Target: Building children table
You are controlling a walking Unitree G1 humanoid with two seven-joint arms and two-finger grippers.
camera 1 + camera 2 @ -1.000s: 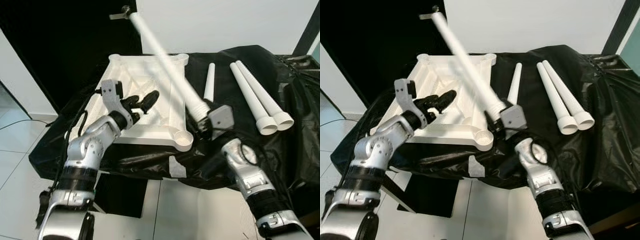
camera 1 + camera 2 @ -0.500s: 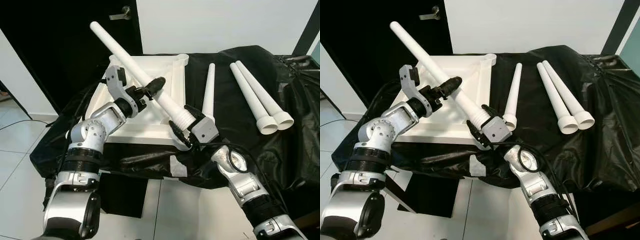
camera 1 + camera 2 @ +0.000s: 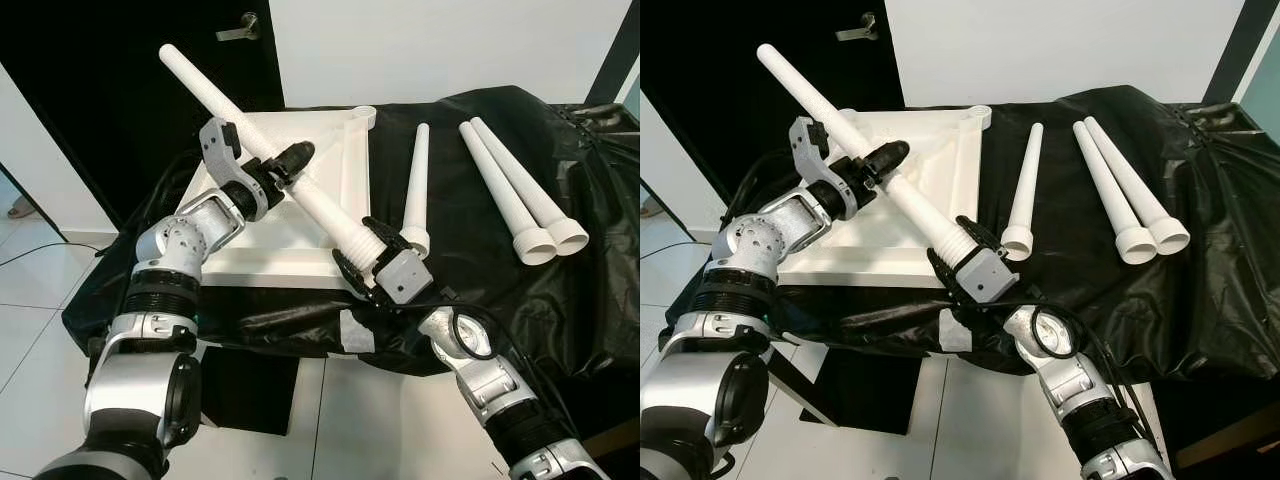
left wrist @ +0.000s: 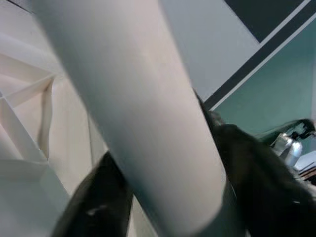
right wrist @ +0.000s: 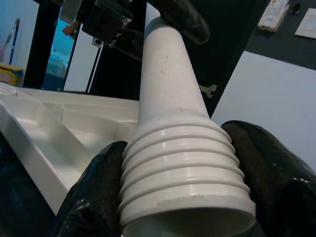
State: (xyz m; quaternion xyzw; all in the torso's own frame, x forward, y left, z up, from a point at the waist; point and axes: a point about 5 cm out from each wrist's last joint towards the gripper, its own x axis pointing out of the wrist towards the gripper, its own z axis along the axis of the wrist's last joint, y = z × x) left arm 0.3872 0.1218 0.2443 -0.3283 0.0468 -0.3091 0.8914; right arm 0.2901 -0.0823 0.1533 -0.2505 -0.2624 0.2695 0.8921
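A long white table leg (image 3: 238, 113) slants up over the upturned white tabletop (image 3: 250, 250), its plain end high at the far left. My right gripper (image 3: 362, 258) is shut on its ribbed end (image 5: 185, 170) at the tabletop's near right corner. My left gripper (image 3: 283, 162) is shut on the shaft halfway up, with the leg (image 4: 143, 113) pressed between its black fingers (image 4: 98, 197). Three more white legs lie on the black cloth to the right: a single one (image 3: 417, 185) and a pair (image 3: 515, 190) side by side.
The black cloth (image 3: 480, 270) covers the work surface and hangs over its front edge. A dark door with a handle (image 3: 240, 30) stands behind the tabletop. Light floor tiles (image 3: 40, 290) lie to the left and in front.
The leg's free end has swung left and lower. My left gripper rose from the tabletop and closed on the shaft. My right gripper carried the ribbed end left to the tabletop's near corner.
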